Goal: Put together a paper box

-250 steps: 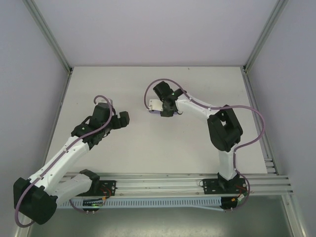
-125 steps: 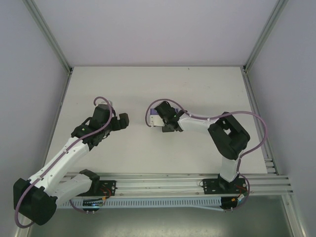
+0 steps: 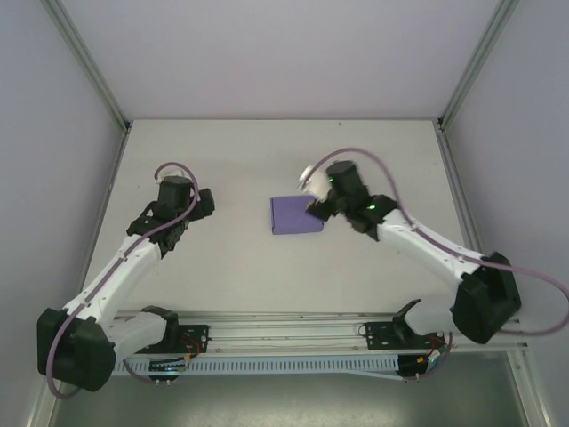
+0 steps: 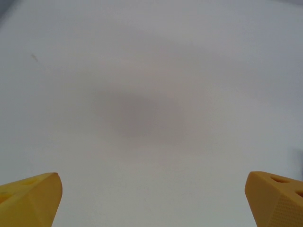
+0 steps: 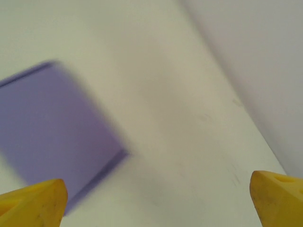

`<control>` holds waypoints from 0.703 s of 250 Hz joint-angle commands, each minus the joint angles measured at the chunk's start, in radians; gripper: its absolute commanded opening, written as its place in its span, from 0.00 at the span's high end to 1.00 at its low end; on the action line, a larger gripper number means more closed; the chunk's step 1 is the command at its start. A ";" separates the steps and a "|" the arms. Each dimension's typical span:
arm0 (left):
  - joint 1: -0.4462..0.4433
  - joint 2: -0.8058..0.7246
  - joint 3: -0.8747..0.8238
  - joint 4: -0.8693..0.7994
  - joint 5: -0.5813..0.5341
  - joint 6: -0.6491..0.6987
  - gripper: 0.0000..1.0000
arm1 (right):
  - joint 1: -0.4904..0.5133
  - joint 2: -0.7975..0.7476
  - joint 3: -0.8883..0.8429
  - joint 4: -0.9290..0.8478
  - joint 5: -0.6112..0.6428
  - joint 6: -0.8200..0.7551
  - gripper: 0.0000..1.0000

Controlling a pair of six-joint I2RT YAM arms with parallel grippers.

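Observation:
The paper box [image 3: 296, 214] is a small flat lavender rectangle lying on the white table [image 3: 240, 160] near its middle, with nothing holding it. My right gripper [image 3: 315, 194] hovers just off the box's right edge, open. In the right wrist view the blurred box [image 5: 52, 127] sits at the left, beside the left yellow fingertip [image 5: 33, 203], and the right gripper [image 5: 156, 203] has bare table between its wide-apart tips. My left gripper [image 3: 197, 204] is well to the left of the box. It is open over bare table, and in its wrist view the left gripper [image 4: 154, 203] holds nothing.
Grey walls and slanted aluminium posts [image 3: 89, 67] close in the table at the back and sides. A metal rail [image 3: 293, 325] carrying the arm bases runs along the near edge. The right arm's cable [image 3: 533, 276] loops out to the right.
The right gripper opened, let go of the box and drew back to the right. The box now lies flat and uncovered. The left gripper shifted left and a little farther back.

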 commanded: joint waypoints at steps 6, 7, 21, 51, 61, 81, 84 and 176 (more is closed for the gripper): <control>0.057 0.018 -0.167 0.444 -0.198 0.219 0.02 | -0.193 -0.120 -0.213 0.237 0.065 0.307 0.01; 0.060 0.018 -0.175 0.458 -0.198 0.224 0.01 | -0.199 -0.124 -0.220 0.241 0.062 0.310 0.01; 0.081 0.015 -0.285 0.680 -0.163 0.297 0.01 | -0.274 -0.164 -0.298 0.289 0.029 0.364 0.01; 0.111 0.056 -0.445 1.002 -0.096 0.366 0.02 | -0.461 -0.204 -0.464 0.495 -0.151 0.513 0.01; 0.114 0.089 -0.459 1.039 -0.071 0.372 0.02 | -0.514 -0.194 -0.521 0.617 -0.205 0.561 0.01; 0.116 0.176 -0.470 1.112 -0.030 0.380 0.02 | -0.595 -0.133 -0.591 0.800 -0.295 0.619 0.01; 0.116 0.191 -0.474 1.136 -0.025 0.386 0.02 | -0.599 -0.120 -0.593 0.807 -0.302 0.620 0.01; 0.215 0.333 -0.556 1.464 0.215 0.473 0.01 | -0.677 0.229 -0.517 0.933 -0.363 0.658 0.01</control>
